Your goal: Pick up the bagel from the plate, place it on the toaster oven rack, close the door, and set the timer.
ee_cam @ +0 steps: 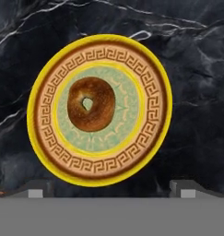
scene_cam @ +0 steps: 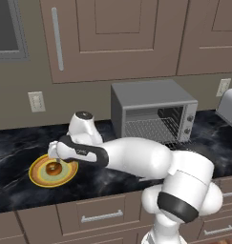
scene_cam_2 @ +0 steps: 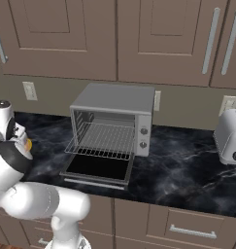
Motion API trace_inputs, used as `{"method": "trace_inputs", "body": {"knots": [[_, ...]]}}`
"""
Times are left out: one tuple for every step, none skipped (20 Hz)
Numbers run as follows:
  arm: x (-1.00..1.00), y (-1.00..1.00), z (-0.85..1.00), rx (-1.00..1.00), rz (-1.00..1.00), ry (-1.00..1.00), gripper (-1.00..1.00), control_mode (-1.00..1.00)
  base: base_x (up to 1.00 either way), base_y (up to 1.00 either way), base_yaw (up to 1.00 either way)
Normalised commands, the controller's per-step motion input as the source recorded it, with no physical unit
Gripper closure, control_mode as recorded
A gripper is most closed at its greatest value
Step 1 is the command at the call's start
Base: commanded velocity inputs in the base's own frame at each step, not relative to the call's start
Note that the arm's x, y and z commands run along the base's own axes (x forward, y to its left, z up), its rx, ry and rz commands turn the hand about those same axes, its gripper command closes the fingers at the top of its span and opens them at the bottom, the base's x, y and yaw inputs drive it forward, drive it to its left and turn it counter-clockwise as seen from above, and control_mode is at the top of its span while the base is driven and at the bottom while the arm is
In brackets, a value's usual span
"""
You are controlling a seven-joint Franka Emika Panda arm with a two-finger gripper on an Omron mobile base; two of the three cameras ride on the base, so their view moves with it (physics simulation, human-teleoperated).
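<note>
On the black marble counter (ee_cam: 196, 92), the plate (ee_cam: 152, 99) with its Greek-key band is shown bearing the bagel (ee_cam: 102, 115) left of its centre, above which the gripper (ee_cam: 109, 189) is held with jaws spread wide, nothing grasped or touched, no legible writing.

Kitchen: wood cabinets (scene_cam_2: 153, 39), marble counter (scene_cam_2: 187, 170), toaster oven (scene_cam_2: 114, 121).

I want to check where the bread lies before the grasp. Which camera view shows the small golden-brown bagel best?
The hand view: it looks straight down on the golden-brown ring-shaped bagel, whole, on the pale centre of the round yellow-rimmed plate. The left base view shows the bagel small, beside the arm. In the right base view I cannot make it out.
</note>
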Motion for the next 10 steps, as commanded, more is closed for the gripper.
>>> {"method": "trace_inputs", "body": {"knots": [[0.31,0.06,-0.19,0.0,0.0,0.0,-1.0,-1.0,0.0,0.0,0.0],[0.3,0.07,-0.19,0.0,0.0,0.0,-1.0,-1.0,0.0,0.0,0.0],[0.28,0.09,-0.17,0.0,0.0,0.0,-1.0,-1.0,0.0,0.0,0.0],[0.24,0.11,-0.19,0.0,0.0,0.0,-1.0,-1.0,0.0,0.0,0.0],[0.16,0.11,-0.19,0.0,0.0,0.0,-1.0,-1.0,0.0,0.0,0.0],[0.11,0.11,-0.21,0.0,0.0,0.0,-1.0,-1.0,0.0,0.0,0.0],[0.04,0.14,-0.23,0.0,0.0,0.0,-1.0,-1.0,0.0,0.0,0.0],[0.06,0.14,-0.23,0.0,0.0,0.0,-1.0,-1.0,0.0,0.0,0.0],[0.05,0.16,-0.23,0.0,0.0,0.0,-1.0,-1.0,0.0,0.0,0.0],[0.09,0.21,-0.22,0.0,0.0,0.0,-1.0,-1.0,0.0,0.0,0.0]]}}
